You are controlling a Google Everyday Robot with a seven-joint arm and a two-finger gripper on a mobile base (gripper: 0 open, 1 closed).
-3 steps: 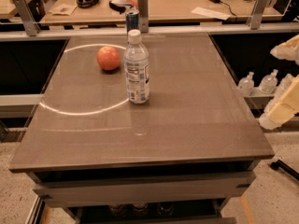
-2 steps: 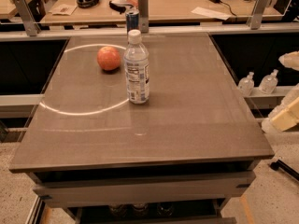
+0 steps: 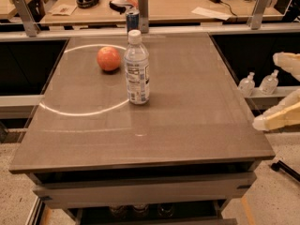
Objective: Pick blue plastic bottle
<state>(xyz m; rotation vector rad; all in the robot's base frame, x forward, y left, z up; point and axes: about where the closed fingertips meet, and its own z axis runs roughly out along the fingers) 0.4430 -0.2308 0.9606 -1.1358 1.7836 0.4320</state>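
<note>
The blue plastic bottle [image 3: 137, 69] is clear with a white cap and a white-and-blue label. It stands upright on the brown table [image 3: 187, 107], left of centre. A red apple [image 3: 108, 58] lies just behind it to the left. My gripper [image 3: 266, 90] is off the table's right edge, well to the right of the bottle. Its two cream fingers are spread apart, one high and one low, and hold nothing.
A short blue can [image 3: 132, 20] stands at the table's far edge behind the bottle. Two small bottles [image 3: 258, 83] sit on a low ledge to the right, near the gripper. A cluttered desk [image 3: 178, 3] lies beyond a metal rail.
My gripper has dropped a little at the right edge of the view. The bottle, apple and can have not moved.
</note>
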